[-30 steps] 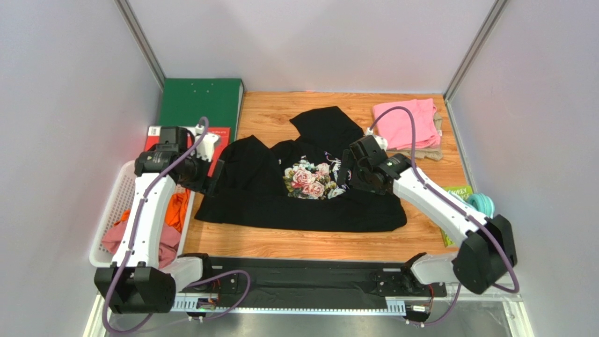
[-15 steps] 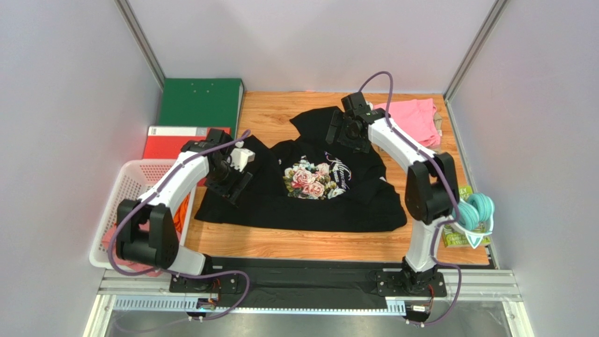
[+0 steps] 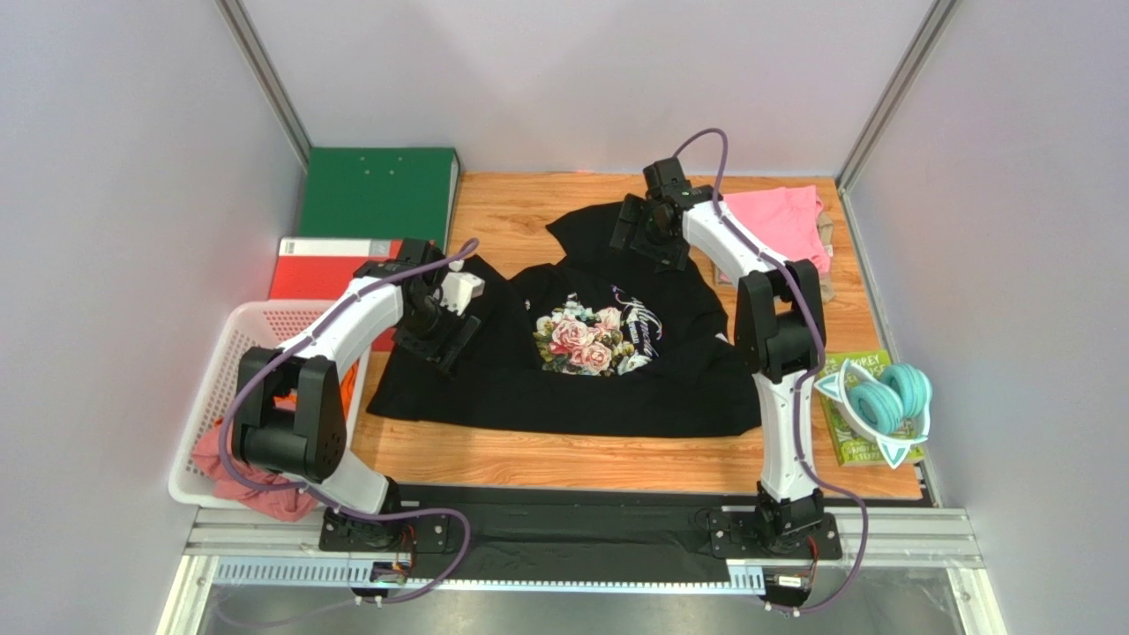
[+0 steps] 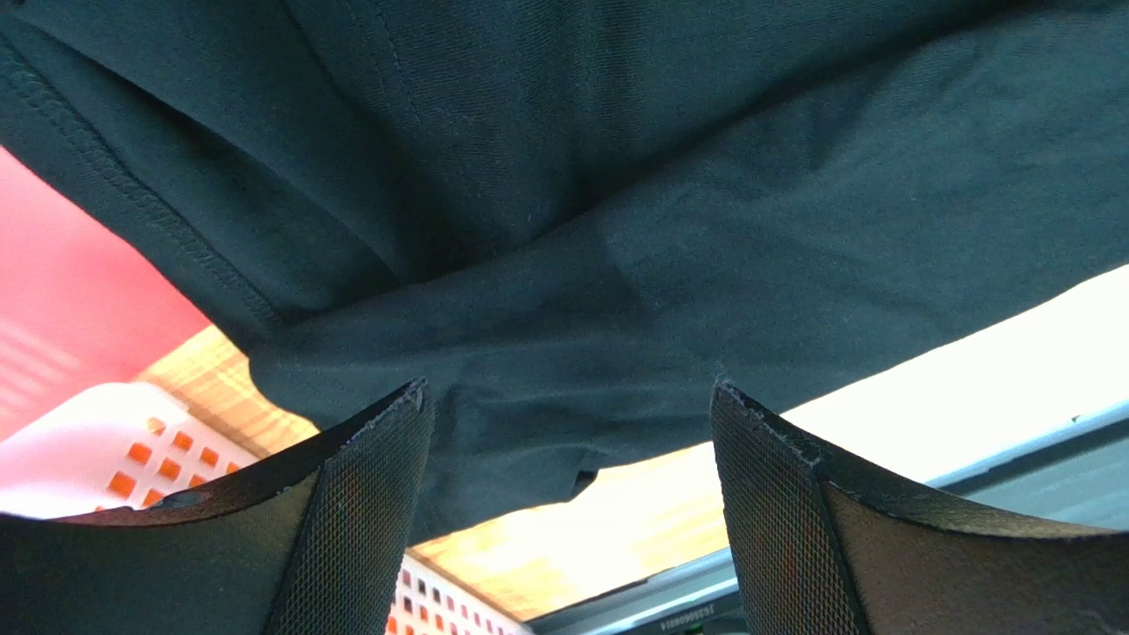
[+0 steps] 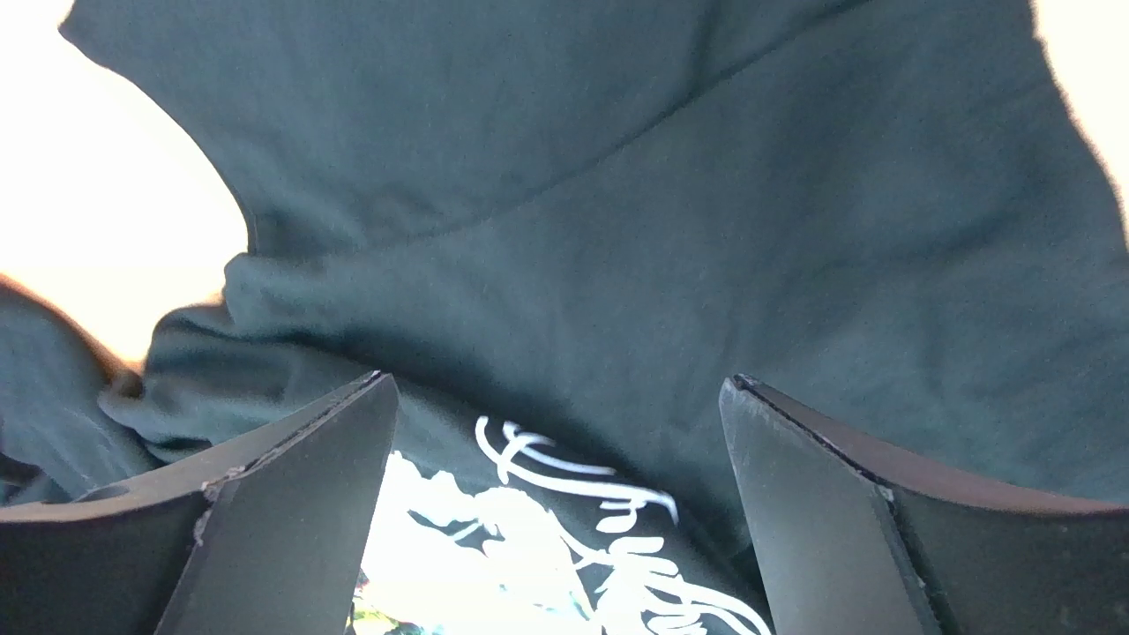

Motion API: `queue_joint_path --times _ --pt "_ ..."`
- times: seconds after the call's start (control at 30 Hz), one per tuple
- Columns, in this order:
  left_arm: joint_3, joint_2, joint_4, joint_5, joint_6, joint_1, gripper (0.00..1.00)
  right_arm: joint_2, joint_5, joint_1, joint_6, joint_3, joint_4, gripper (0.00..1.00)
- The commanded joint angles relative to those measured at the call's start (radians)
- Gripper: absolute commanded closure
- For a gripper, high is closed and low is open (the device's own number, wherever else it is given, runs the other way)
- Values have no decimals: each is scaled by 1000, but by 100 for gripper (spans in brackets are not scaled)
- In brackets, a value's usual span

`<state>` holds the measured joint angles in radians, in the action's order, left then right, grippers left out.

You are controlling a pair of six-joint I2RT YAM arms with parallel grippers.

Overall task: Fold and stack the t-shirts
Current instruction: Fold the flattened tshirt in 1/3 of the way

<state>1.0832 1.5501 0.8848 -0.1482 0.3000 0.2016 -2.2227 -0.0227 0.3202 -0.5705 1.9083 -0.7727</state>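
Wooden table (image 3: 530, 457) underneath it all, and sprawled over its middle is the big black t-shirt (image 3: 530, 377), rose print and white script facing up, one sleeve thrown toward the back. Off the far left corner lies the green binder (image 3: 378, 192), with the red binder (image 3: 318, 265) just in front of it. On the left edge sits the white basket (image 3: 239, 331), a dusty-rose shirt (image 3: 219, 457) and a sliver of an orange shirt (image 3: 347, 386) inside. Back right, the pink shirt (image 3: 782, 218) lies folded on a tan garment. A teal headset (image 3: 881, 397) rests at the right edge. Now the left gripper (image 3: 444, 338), fingers spread wide, hangs over the black shirt near its bottom hem, nothing between them. The right gripper (image 3: 634, 238), jaws fully apart too, hovers above the shirt's far sleeve, holding nothing.
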Motion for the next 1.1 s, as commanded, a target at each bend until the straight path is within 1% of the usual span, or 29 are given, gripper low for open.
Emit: queue_joint_path --times 0.0,0.13,0.4,0.47,0.57,0.6,0.67,0.7,0.73,0.83,0.87,0.9,1.03,1.07 --pt "-40 -24 -27 -17 -12 1 17 -41 -74 -58 11 52 -7 0" --pt "-78 -41 -23 -40 -18 1 17 -64 -115 -90 9 52 -5 0" --pt "-94 -19 -9 -21 -19 2 18 -120 -194 -135 15 73 -28 0" --pt "-91 -22 -6 -17 -15 1 18 -141 -189 -147 21 86 -54 0" --pt "-97 -34 8 -5 -6 2 17 -146 -123 -164 38 106 -109 0" --pt "-101 -44 11 7 5 -1 17 -128 -87 -171 40 91 -115 0" --pt "-135 -80 5 16 27 -5 17 -100 -60 -197 38 65 -119 0" --pt "-147 -94 -6 59 30 -8 17 -86 -33 -208 38 54 -120 0" --pt "-169 -108 -9 70 46 -13 16 -53 -16 -225 41 28 -123 0" --pt "-177 -125 11 75 68 -19 16 15 21 -260 43 -14 -125 0" --pt "-175 -127 13 76 71 -19 17 32 58 -271 38 -24 -123 0" --pt "-172 -127 14 82 76 -19 17 63 58 -280 35 -34 -123 0" --pt "-172 -136 6 108 94 -19 17 103 38 -305 29 -60 -117 0" --pt "-172 -140 5 108 94 -19 17 104 0 -302 31 -57 -117 0"
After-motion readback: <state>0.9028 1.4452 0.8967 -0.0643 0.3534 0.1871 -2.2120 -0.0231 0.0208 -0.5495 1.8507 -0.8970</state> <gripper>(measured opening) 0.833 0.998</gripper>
